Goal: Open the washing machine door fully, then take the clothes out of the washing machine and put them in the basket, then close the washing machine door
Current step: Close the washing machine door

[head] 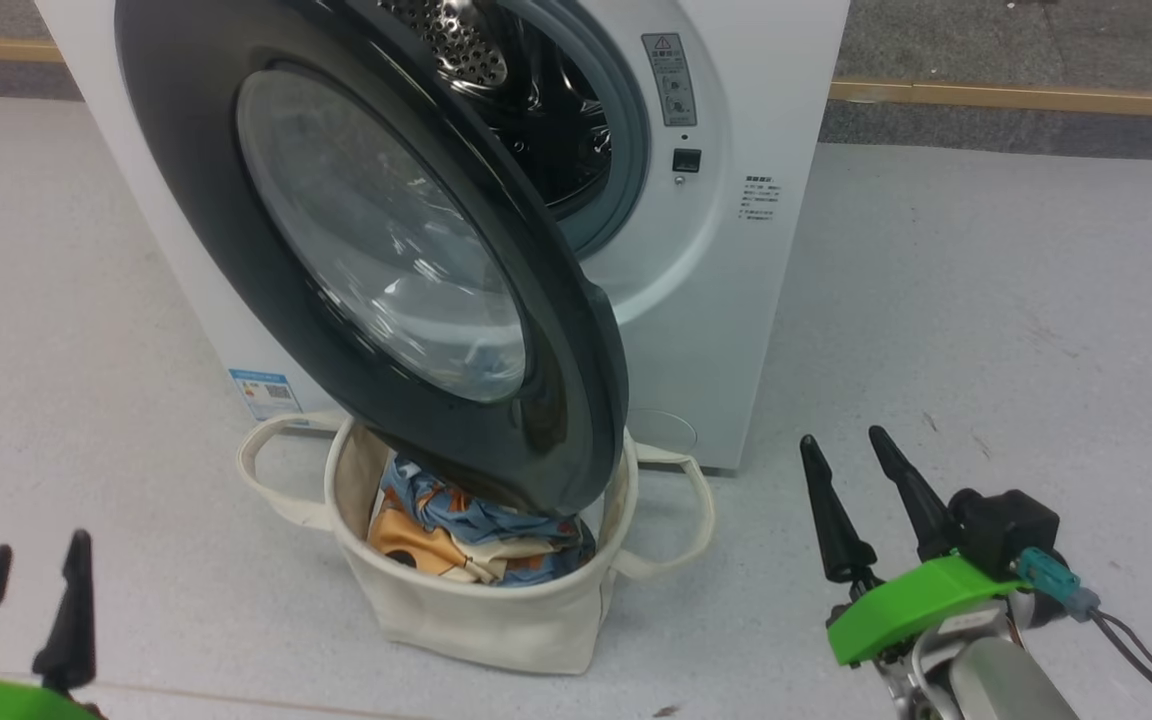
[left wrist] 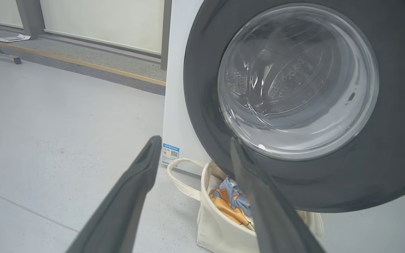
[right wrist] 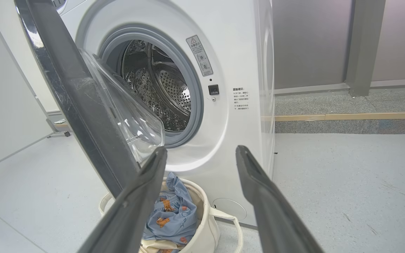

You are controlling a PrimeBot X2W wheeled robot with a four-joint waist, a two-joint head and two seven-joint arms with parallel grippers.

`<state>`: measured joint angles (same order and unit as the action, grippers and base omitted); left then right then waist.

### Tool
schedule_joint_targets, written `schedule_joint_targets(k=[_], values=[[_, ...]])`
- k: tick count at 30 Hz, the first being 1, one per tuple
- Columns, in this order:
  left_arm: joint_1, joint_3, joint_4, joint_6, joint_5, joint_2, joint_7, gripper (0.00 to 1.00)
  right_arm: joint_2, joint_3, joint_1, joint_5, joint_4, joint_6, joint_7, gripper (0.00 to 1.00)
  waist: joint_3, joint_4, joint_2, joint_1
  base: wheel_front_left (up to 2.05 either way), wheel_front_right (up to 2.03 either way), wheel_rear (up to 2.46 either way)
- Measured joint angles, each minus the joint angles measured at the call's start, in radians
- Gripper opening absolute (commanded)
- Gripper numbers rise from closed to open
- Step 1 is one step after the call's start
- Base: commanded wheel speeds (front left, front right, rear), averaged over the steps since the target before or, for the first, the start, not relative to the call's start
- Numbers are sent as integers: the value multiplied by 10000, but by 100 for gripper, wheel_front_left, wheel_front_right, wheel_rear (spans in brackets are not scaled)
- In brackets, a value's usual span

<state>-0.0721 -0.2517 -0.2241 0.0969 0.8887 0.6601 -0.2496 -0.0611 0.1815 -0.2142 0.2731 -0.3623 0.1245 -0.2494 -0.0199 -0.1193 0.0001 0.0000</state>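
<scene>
Closing the washing machine door is the step in hand, as I judge it. Item, clothes: blue printed and orange-cream pieces, heaped in the basket, none seen in the steel drum of the washing machine. Item, basket: on the floor just before the washing machine's front, under the door's lower rim; whether rim and cloth touch I cannot tell. Item, door: hinged at the washing machine's left side, swung roughly halfway out, standing upright on edge. Its black outer face looks away to the washing machine's left and front, its clear bowl bulges back toward the drum mouth, and its free edge points out from the washing machine toward me. It is round, so it has no true long axis; seen edge-on from my right wrist, its rim runs top to bottom, leaning a little. Item, left gripper: fingers parted, nothing between them, well out from the washing machine, facing the door's outer face. Item, right gripper: fingers parted, empty, well off the washing machine's front right corner. Next move, by my reckoning: a flat push on the outer rim near the free edge, sweeping it toward the drum mouth until it latches, watching that it clears the basket.
</scene>
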Motion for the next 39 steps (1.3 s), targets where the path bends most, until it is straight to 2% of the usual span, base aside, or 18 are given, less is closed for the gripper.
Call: schedule_joint_targets(k=[11,18,24,39], values=[[837,1231,1032,-109,-892,-1156,-2,100,2,-56,179,17,46,0,0,100,-8,21,0,0,0,0,0],[980,1484,1051,-263,-1218,-1597,-2,100,6,-50,179,19,40,0,0,100,-17,66,0,0,0,0,0],[982,1569,1014,-362,-1394,-1806,-2,100,6,-52,179,17,38,0,0,100,-35,95,0,0,0,0,0],[972,1352,571,-351,-2272,-1829,-2,100,8,-15,179,15,38,0,0,100,-46,69,0,0,0,0,0]])
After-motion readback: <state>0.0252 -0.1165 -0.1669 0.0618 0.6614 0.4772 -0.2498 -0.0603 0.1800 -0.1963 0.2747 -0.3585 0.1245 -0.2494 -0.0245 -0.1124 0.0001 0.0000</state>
